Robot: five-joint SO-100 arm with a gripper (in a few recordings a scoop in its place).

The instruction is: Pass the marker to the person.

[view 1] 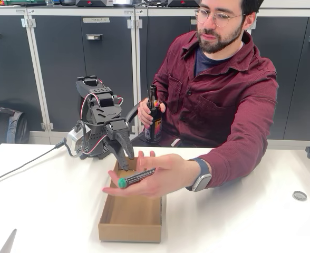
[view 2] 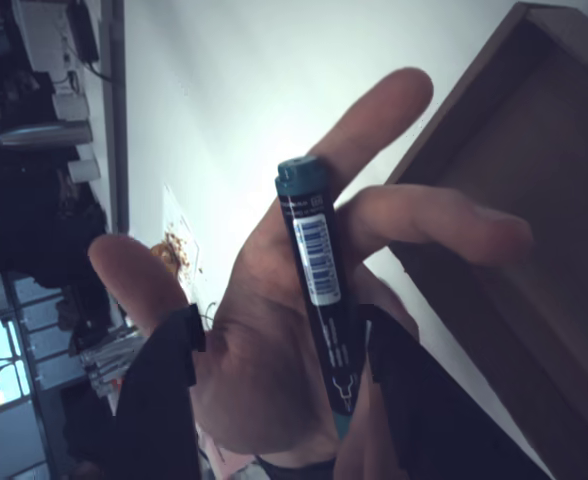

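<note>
While marker [view 1: 136, 177] lies on person's palm [view 1: 160, 176] | fingers [view 2: 274, 395] spread, tips hidden | box [view 1: 131, 216] part-covered

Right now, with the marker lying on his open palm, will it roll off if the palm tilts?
Probably. The marker has a round, smooth barrel and lies loose across the person's open palm, so it would likely roll. It looks stiff and light. The robot's hand hangs near its green cap end, apparently open.

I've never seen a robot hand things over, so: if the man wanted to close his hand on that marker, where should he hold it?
Best around the middle of the barrel of the marker, which lies flat across his open palm. Curling his fingers over it from above should do, though the open pincer hangs near the green cap end.
</note>
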